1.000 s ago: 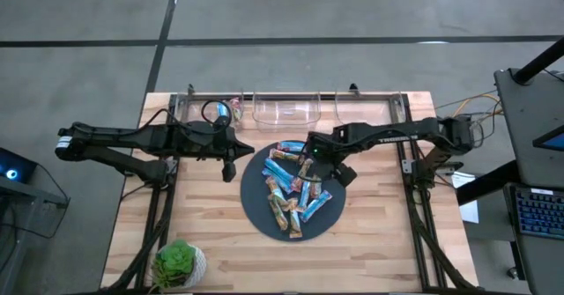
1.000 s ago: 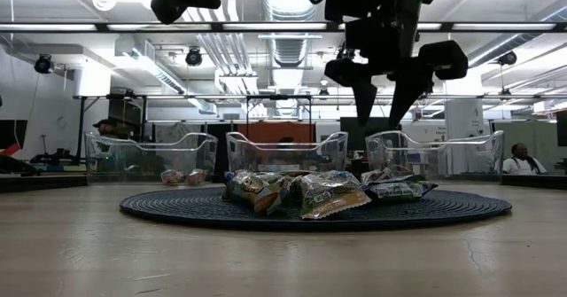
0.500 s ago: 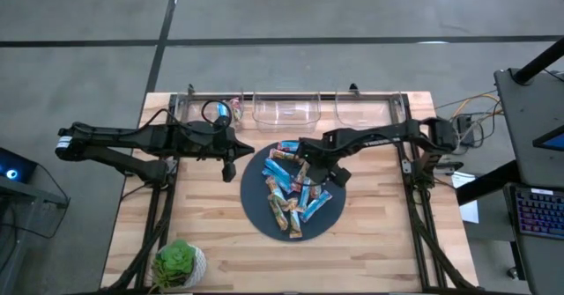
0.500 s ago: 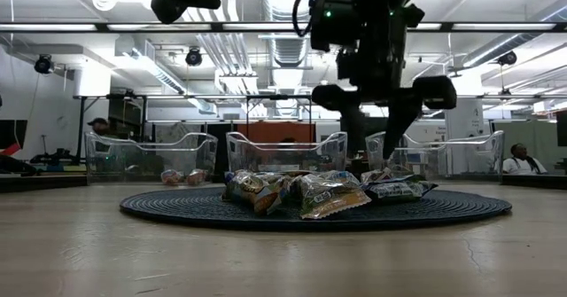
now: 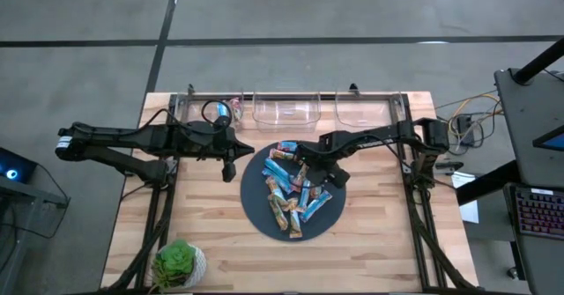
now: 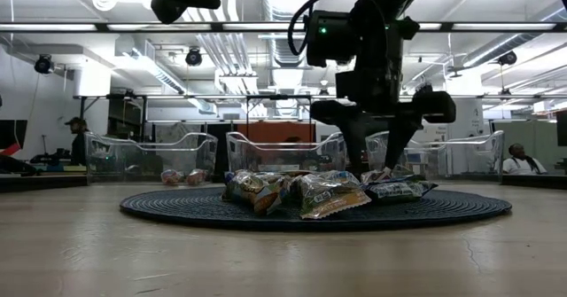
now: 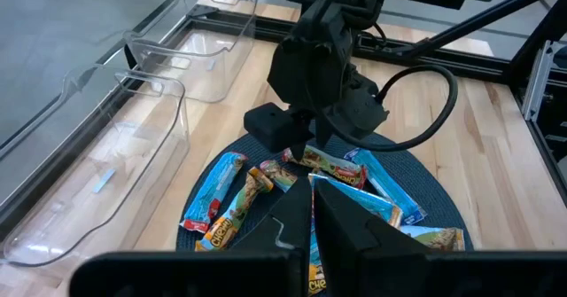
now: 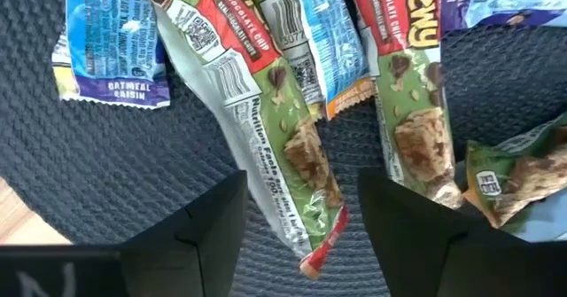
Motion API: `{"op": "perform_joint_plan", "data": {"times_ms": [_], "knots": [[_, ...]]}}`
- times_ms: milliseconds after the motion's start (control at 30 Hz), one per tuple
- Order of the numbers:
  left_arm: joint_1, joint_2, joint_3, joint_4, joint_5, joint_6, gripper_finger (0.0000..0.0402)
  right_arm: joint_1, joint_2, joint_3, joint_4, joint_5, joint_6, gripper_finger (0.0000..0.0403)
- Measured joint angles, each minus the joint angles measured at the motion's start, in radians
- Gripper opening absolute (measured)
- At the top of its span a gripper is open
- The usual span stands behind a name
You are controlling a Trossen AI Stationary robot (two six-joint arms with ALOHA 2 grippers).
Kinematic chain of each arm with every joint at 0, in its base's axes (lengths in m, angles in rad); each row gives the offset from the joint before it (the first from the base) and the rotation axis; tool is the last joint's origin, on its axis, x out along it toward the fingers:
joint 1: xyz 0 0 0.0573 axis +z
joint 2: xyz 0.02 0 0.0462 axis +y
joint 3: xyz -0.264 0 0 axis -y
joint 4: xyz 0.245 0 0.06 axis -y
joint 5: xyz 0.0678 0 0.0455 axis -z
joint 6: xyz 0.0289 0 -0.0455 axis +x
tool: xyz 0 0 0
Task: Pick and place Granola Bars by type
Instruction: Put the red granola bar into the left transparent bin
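The right gripper [image 8: 301, 210] is down low over the pile of Granola Bars [image 5: 293, 185], its two dark fingers [image 8: 205, 210] standing apart on either side of one green-and-red chocolate chip bar [image 8: 266, 111] that lies flat on the mat; the fingers straddle the bar's lower end without pinching it. In the right wrist view at least six wrappers show: two green chocolate chip bars, a second green wrapper at the edge, an orange-and-blue one between them, and two blue-purple oatmeal raisin bars [image 8: 111, 44] farther out. From above, the heap numbers roughly a dozen bars, too overlapped for an exact count, all resting on the round dark woven mat [image 5: 256, 209] at the middle of the wooden table [image 5: 370, 242]. In the low view the same gripper [image 6: 372, 160] reaches the top of the pile. Along the far edge of the table stand three clear plastic bins [image 5: 285, 110]; the leftmost holds a couple of small items, too small to identify. The left gripper [image 5: 228, 170] waits just off the mat's left rim, its fingers [image 7: 354, 235] pressed together and holding nothing. One small potted plant [image 5: 179, 263] sits at the near left corner.
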Motion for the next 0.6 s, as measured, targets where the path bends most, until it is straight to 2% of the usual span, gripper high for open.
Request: {"op": "perform_joint_plan", "data": {"times_ms": [600], "knots": [[0.0,0.0,0.0,0.0,0.0,0.0,0.0,0.001,0.018,-0.033,0.013,0.007,-0.085,0.0205]]}}
